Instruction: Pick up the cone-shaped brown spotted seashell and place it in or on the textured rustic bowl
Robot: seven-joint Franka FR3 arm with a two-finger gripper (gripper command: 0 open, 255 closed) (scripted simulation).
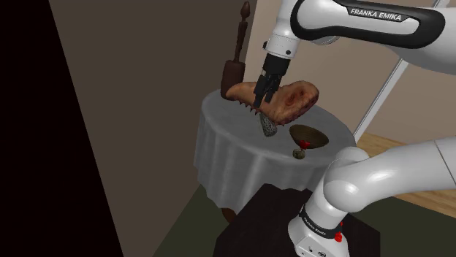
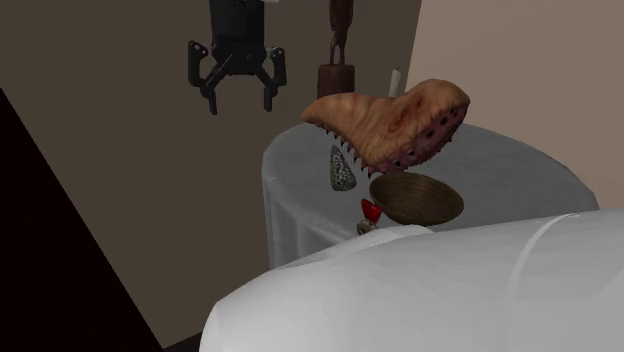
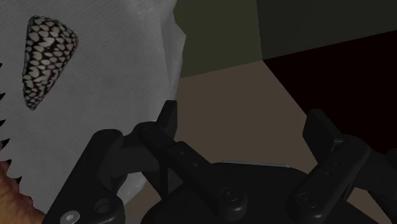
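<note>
On the table (image 1: 234, 157) sit one shell (image 1: 268, 128), apparently one bowl (image 1: 308, 135).

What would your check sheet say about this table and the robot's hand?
Surface: round table under a grey cloth.
Job's things: spotted cone shell lies on the cloth beside the brown bowl, not in it.
Clutter: big spiky shell, small red-topped thing, tall dark brown figure.
Grippers: gripper open, empty, up in the air.
Cables: nothing seen.
Surroundings: tan walls; black area at the shoulder view's left.
</note>
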